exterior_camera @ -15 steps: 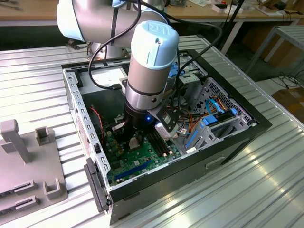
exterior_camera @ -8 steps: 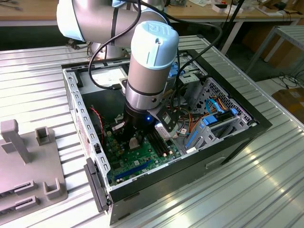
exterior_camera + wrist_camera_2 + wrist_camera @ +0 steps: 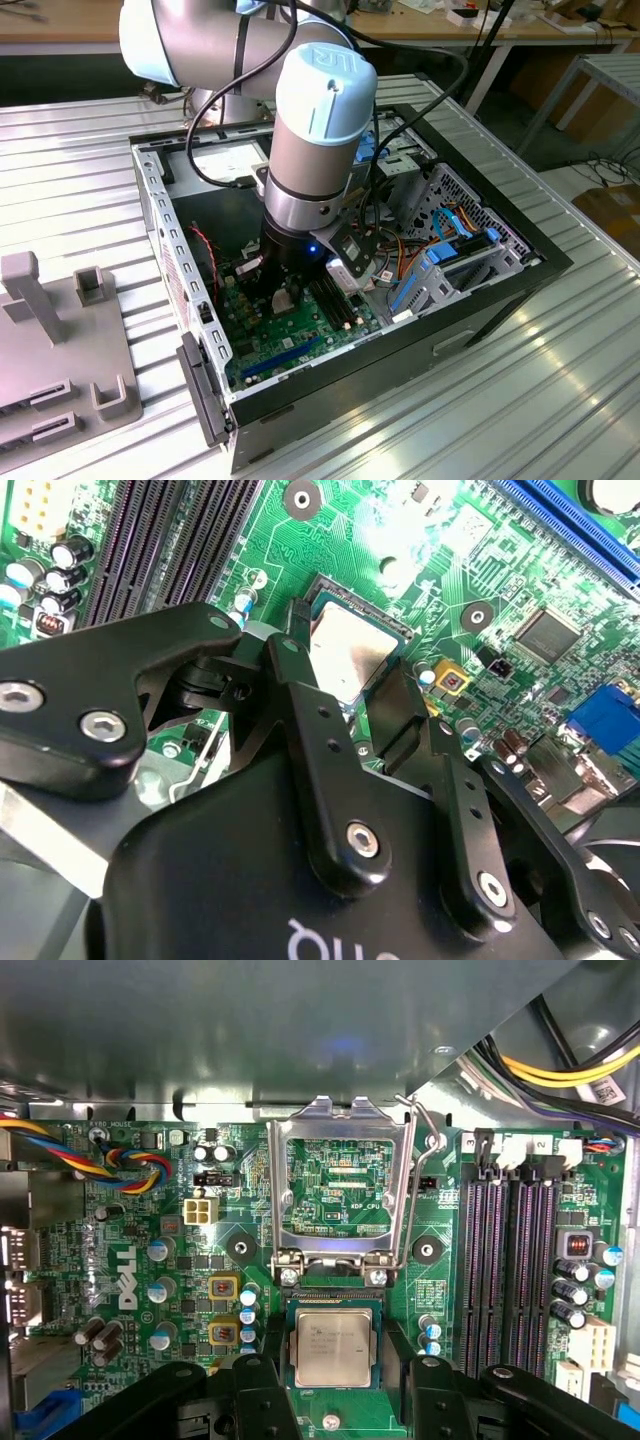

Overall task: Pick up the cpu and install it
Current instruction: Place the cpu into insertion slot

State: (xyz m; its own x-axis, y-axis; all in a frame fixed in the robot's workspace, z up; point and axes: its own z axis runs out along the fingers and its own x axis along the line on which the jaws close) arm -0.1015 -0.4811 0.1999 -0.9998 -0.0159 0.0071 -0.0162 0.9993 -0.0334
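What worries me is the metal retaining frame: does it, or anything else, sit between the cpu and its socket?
Nothing visible does. The retaining frame is flipped open, away from the socket. The cpu lies within the socket's outline, right at the gripper. Whether it is fully seated cannot be told.

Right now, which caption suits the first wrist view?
The cpu lying in the open socket, retaining frame raised, on the green motherboard.
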